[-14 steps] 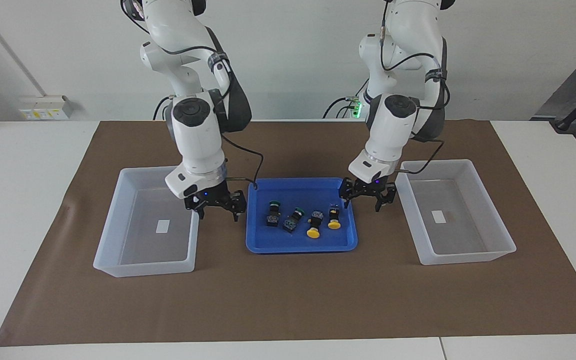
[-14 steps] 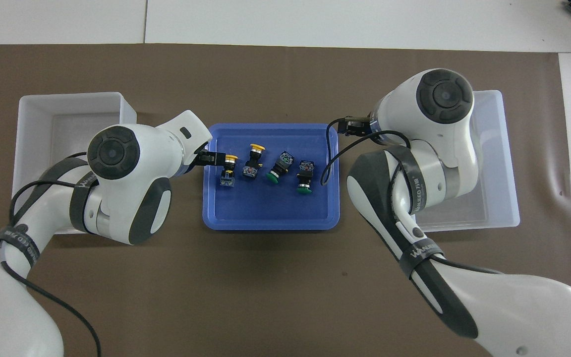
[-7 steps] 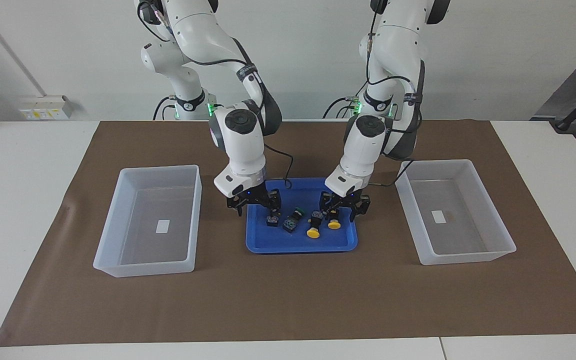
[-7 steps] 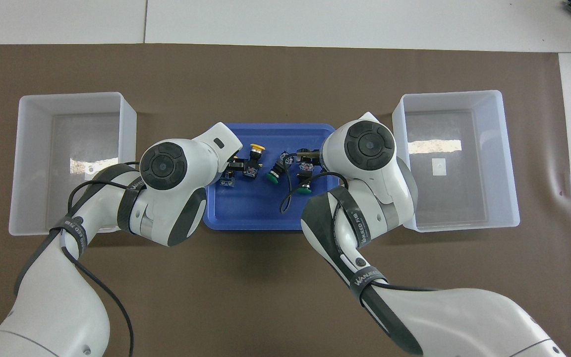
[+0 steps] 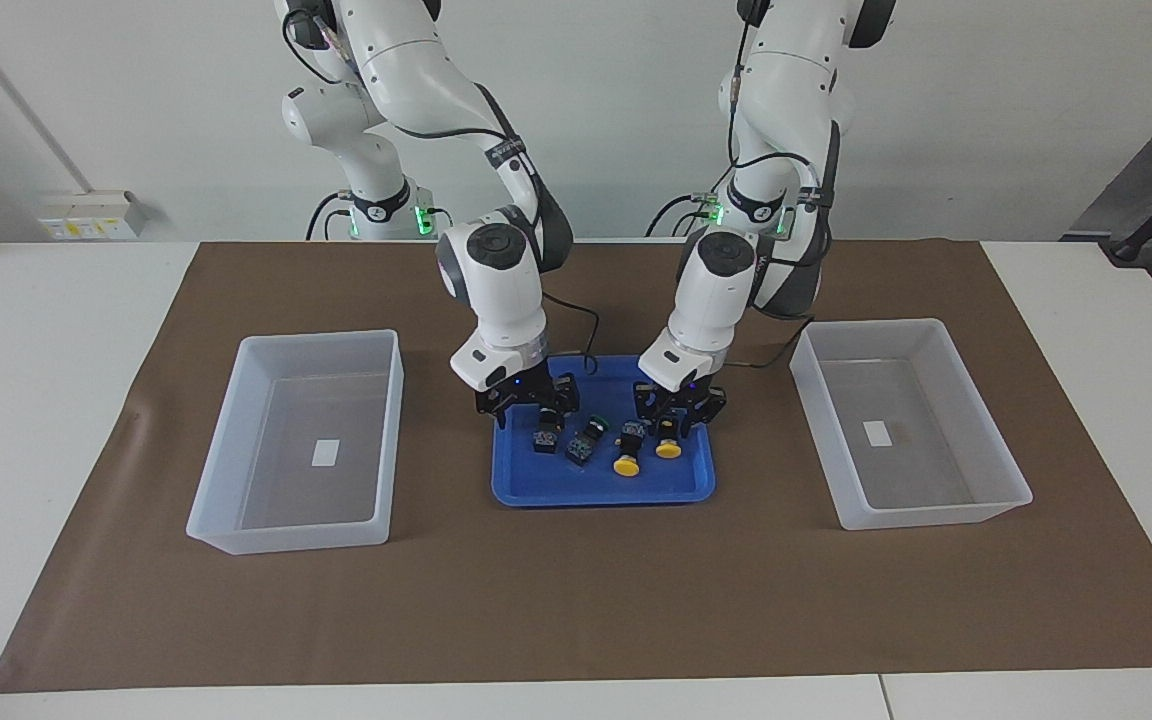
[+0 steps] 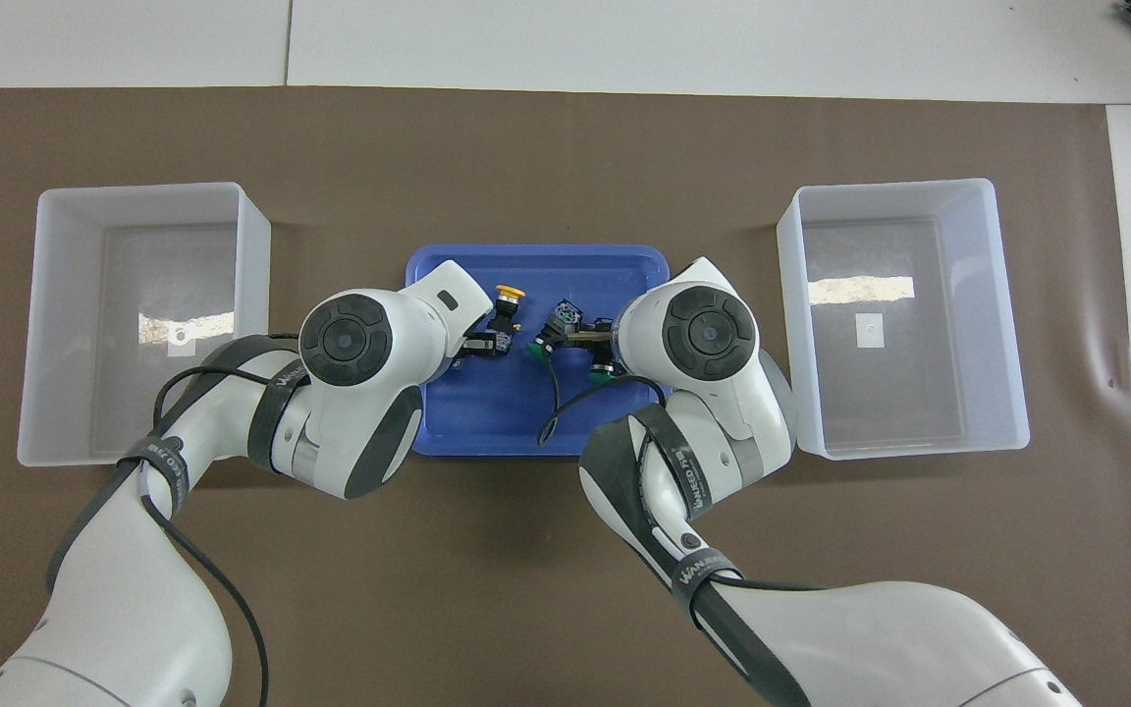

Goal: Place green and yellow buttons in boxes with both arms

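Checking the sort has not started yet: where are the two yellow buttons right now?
Both yellow buttons lie in the blue tray between the two boxes, toward the left arm's end, beneath the left gripper.

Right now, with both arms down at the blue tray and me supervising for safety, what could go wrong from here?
The left arm and right arm crowd the blue tray; their wrists could collide. The buttons lie close together, so jaws closing on the outer yellow button may knock the neighbouring yellow button.
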You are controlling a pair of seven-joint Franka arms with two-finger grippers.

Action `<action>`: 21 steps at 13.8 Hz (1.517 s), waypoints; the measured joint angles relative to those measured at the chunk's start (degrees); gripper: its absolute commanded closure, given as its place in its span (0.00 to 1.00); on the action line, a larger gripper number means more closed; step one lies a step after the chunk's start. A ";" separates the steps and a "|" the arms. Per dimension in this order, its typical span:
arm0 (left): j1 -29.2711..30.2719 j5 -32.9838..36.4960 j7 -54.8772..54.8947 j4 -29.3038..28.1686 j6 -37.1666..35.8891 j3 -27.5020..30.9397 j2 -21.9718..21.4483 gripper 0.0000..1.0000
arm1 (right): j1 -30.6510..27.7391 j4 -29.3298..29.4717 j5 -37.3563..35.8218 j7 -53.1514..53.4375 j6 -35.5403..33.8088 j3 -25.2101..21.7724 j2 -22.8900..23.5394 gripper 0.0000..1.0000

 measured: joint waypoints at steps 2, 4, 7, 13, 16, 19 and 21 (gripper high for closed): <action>-0.21 0.00 -0.10 0.23 -2.05 0.04 -0.21 1.00 | 0.05 -0.53 0.06 0.00 0.00 0.41 0.00 0.00; -0.22 0.00 -0.19 0.60 -3.25 0.39 -1.01 1.00 | 0.05 -1.28 0.06 -0.04 0.00 0.56 -0.01 0.09; 0.89 0.00 -0.22 1.33 -4.51 1.58 -4.53 1.00 | 0.08 -2.17 0.07 -0.27 0.00 0.89 -0.03 0.12; 12.52 0.17 6.46 2.84 -6.19 2.24 -9.97 1.00 | 0.12 -3.86 0.07 -0.46 2.00 0.91 -0.07 1.00; 18.56 0.17 13.05 2.87 -2.56 2.25 -9.36 1.00 | 0.12 -3.60 1.13 -0.13 2.21 0.99 -0.12 1.00; 22.79 0.17 19.30 2.86 -1.12 2.18 -8.39 1.00 | 0.09 -0.89 4.57 0.27 -1.37 1.24 -1.22 1.00; 25.03 0.17 23.78 2.86 -0.89 2.18 -7.44 1.00 | -0.80 2.46 4.67 0.88 -8.19 0.85 -4.16 1.00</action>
